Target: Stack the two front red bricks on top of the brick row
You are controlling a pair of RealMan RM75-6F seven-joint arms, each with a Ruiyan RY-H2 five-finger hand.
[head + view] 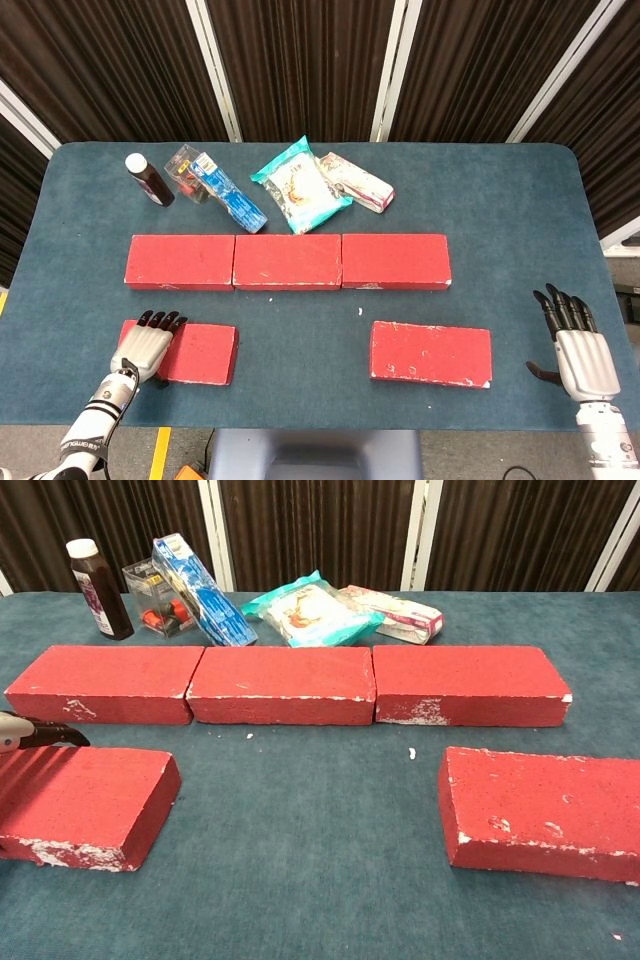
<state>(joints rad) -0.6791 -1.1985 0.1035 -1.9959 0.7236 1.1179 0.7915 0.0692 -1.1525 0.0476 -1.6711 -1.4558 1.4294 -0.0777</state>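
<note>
Three red bricks form a row across the table's middle point(287, 261), also seen in the chest view point(283, 685). The front left red brick point(203, 353) point(90, 798) lies flat below the row's left end. My left hand point(146, 345) straddles that brick's left end with its fingers point(38, 735) bent over the back edge and its thumb at the front edge, holding nothing. The front right red brick point(431, 353) point(545, 810) lies flat below the row's right end. My right hand point(575, 350) stands open with fingers spread, well to the right of that brick and apart from it.
Behind the row stand a dark bottle point(149, 180), a clear box point(185, 170), a blue carton point(230, 195), a teal packet point(300, 187) and a pale packet point(355, 181). The table's front edge point(320, 425) runs close under both front bricks.
</note>
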